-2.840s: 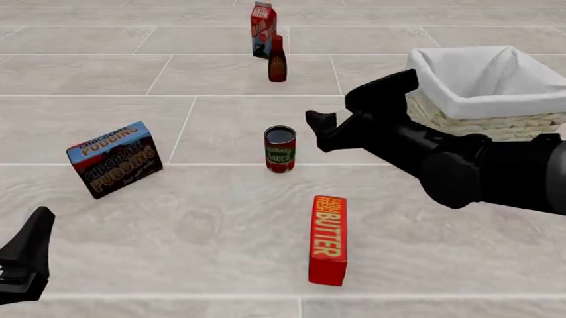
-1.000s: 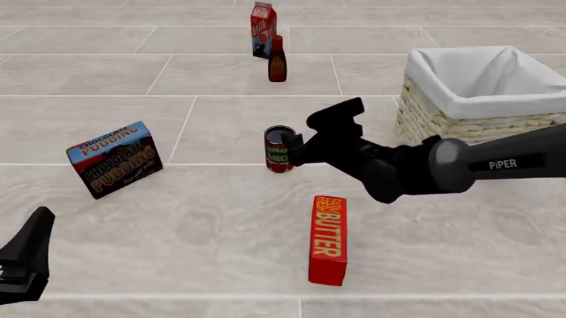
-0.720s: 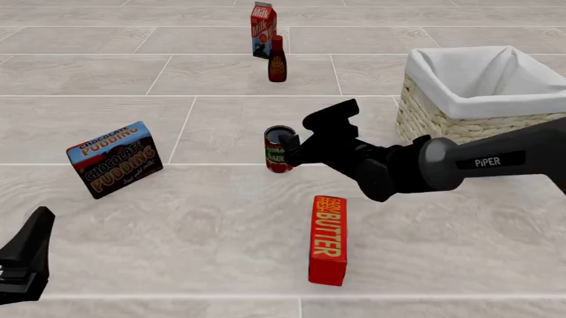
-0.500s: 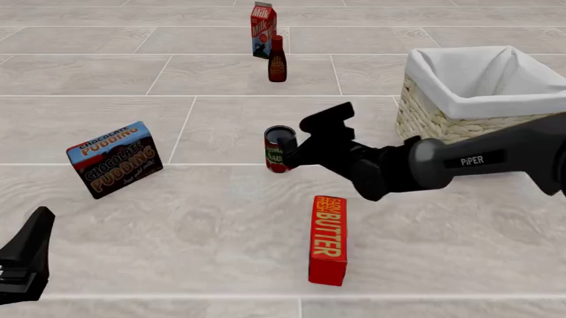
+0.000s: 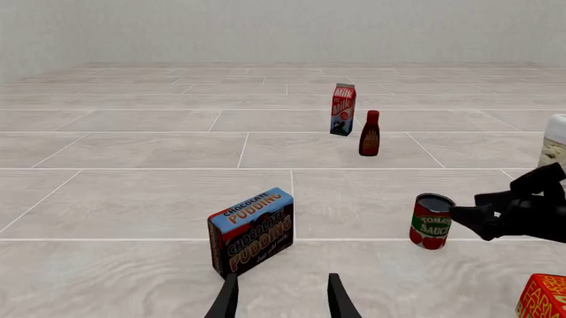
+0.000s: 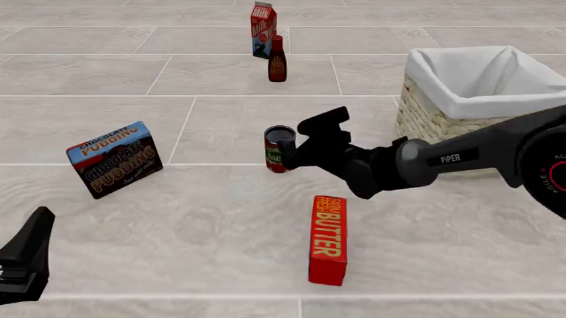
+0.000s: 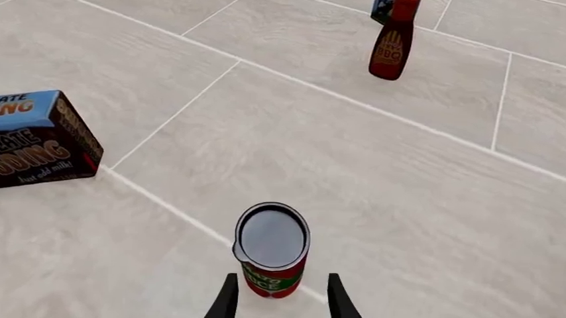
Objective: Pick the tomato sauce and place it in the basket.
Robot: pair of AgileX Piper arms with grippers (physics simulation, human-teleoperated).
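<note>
Your right gripper (image 6: 287, 147) is down by the tomato sauce can (image 6: 278, 150), and its fingers (image 7: 228, 299) are spread apart with the can just ahead of them, as the right wrist view shows. They are not squeezing it yet. The can stands up straight on the counter (image 6: 221, 218), near the middle, on a pale line between two tiles. So the first part of the job, reaching the can, looks almost done. What is left is to move the fingers forward around the can, close them on it, lift it, carry it to the wicker basket (image 6: 482, 89) with the white cloth, and let it go inside. The basket sits off to the right, farther back than the can, and nothing is in it that you can see. Your left gripper (image 6: 26, 262) rests low at the near left side, away from everything, with its fingers apart and holding nothing. The counter looks like pale grey stone tiles with thin light lines. A chocolate pudding box (image 6: 114, 159), a butter box (image 6: 328, 240), a BBQ sauce bottle (image 6: 277, 59) and a milk carton (image 6: 262, 29) also stand on it. A plain pale wall is at the back.
</note>
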